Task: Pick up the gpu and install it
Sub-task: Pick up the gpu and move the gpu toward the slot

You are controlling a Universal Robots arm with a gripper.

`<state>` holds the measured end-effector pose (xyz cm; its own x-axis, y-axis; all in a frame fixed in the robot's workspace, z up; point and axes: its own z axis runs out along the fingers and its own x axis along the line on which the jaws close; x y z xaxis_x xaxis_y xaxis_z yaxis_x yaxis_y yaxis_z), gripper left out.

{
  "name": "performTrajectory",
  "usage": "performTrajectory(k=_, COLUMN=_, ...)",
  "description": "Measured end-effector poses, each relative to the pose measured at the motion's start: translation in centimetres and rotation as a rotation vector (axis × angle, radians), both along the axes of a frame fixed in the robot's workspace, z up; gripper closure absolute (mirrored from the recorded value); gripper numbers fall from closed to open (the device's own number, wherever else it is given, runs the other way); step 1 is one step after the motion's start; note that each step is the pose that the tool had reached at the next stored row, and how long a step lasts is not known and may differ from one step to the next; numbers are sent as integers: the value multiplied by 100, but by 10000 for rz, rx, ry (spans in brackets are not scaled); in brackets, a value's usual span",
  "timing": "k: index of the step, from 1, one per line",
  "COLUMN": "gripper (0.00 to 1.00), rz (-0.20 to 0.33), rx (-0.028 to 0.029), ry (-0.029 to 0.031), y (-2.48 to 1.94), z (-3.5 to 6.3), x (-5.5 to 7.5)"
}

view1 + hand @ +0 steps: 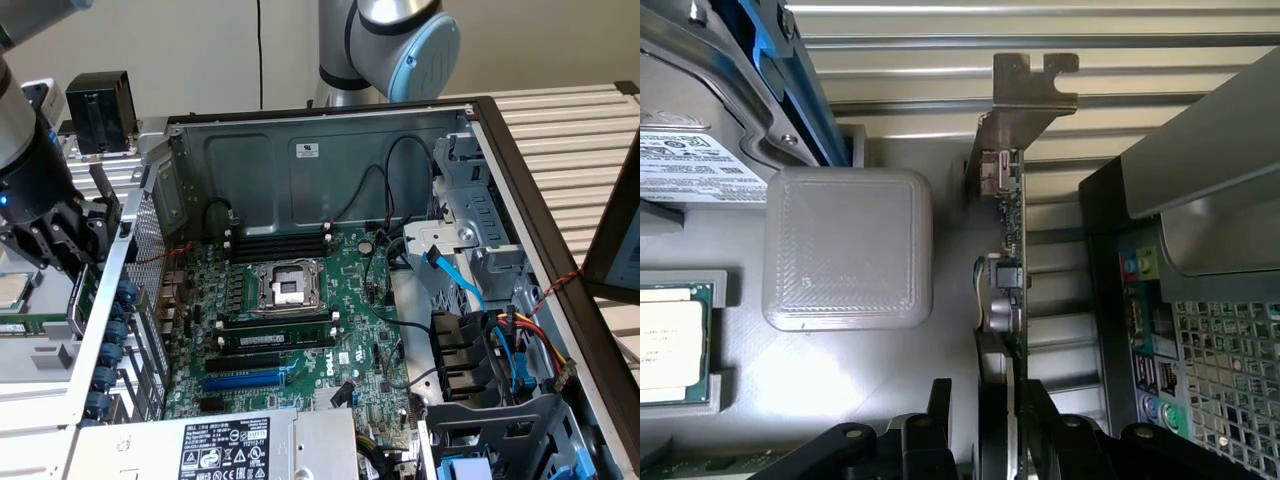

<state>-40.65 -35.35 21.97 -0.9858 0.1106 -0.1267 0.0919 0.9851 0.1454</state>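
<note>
Pick-up not done yet, nor install: open jaws stand around the gpu (1012, 230), a small green circuit card with a silver metal end bracket, edge-on outside the open grey metal computer case (330, 150), at the exterior view's left; long blue expansion slot (245, 380) unfilled.

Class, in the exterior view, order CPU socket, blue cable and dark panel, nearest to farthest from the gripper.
1. CPU socket, mid-motherboard, nearest the gripper.
2. Blue cable, toward the exterior view's right.
3. Dark panel, that view's right edge.
</note>
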Motion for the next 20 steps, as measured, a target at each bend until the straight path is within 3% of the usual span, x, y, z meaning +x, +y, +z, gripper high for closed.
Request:
performTrajectory(k=8, gripper=61, rz=2, rx=0, ry=57, y=-14, z=-3, x=12)
performTrajectory(k=9, gripper=68, rz=2, rx=0, ry=68, y=-15, z=-4, x=18)
performTrajectory(k=17, gripper=68, rz=1, rx=0, ry=195, y=-17, z=-20, x=45)
performTrajectory(k=20, gripper=72, rz=0, rx=0, ry=209, y=-16, z=-18, x=44)
